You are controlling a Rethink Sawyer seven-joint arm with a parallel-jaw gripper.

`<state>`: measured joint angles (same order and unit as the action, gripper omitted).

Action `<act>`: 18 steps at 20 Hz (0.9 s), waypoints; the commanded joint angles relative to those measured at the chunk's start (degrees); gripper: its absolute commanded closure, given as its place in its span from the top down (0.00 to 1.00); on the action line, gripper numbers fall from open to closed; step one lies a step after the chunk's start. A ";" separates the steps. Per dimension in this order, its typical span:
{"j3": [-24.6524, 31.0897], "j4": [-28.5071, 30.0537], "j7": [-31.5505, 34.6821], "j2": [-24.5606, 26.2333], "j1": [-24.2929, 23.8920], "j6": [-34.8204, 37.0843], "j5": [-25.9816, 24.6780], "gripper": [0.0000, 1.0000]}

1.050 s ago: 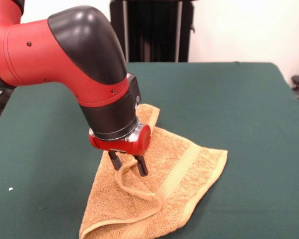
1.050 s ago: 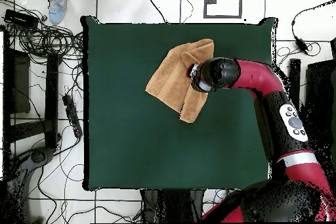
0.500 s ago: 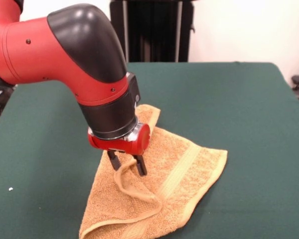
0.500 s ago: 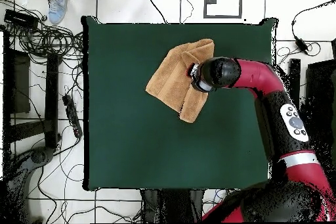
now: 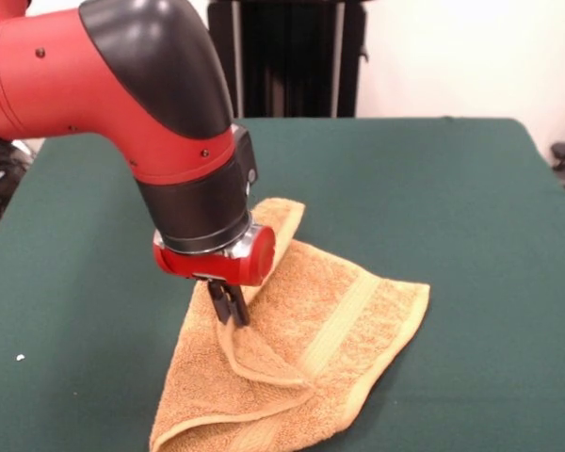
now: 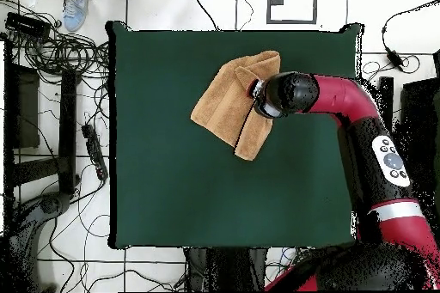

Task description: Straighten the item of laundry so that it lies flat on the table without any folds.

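Note:
The orange-tan towel (image 5: 311, 348) lies folded over on the green table (image 5: 471, 217), a ribbed band running across its right part. My gripper (image 5: 230, 314) is shut on a raised fold of the towel, pinching the cloth into a small peak just above the rest. In the overhead view the towel (image 6: 225, 100) sits in the table's (image 6: 172, 186) upper middle, and the arm's wrist covers the gripper and the towel's right edge.
A white speck (image 5: 20, 357) lies on the table at the left. Cables and equipment (image 6: 51, 66) crowd the floor beside the table in the overhead view. A dark stand (image 5: 282, 56) rises behind the table's far edge.
The fingers have closed on the towel's fold, and the arm has shifted slightly left and up, drawing the cloth into a taut ridge.

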<state>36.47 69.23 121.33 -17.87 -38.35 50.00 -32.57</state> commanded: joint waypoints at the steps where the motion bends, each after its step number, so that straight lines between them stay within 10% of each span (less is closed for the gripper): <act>1: -0.06 3.32 -10.44 -1.94 2.85 -1.04 -2.42 0.00; 18: -0.02 2.94 -13.46 -5.22 1.88 2.77 -1.83 0.00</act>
<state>35.83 69.37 121.33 -21.53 -38.24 49.96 -33.24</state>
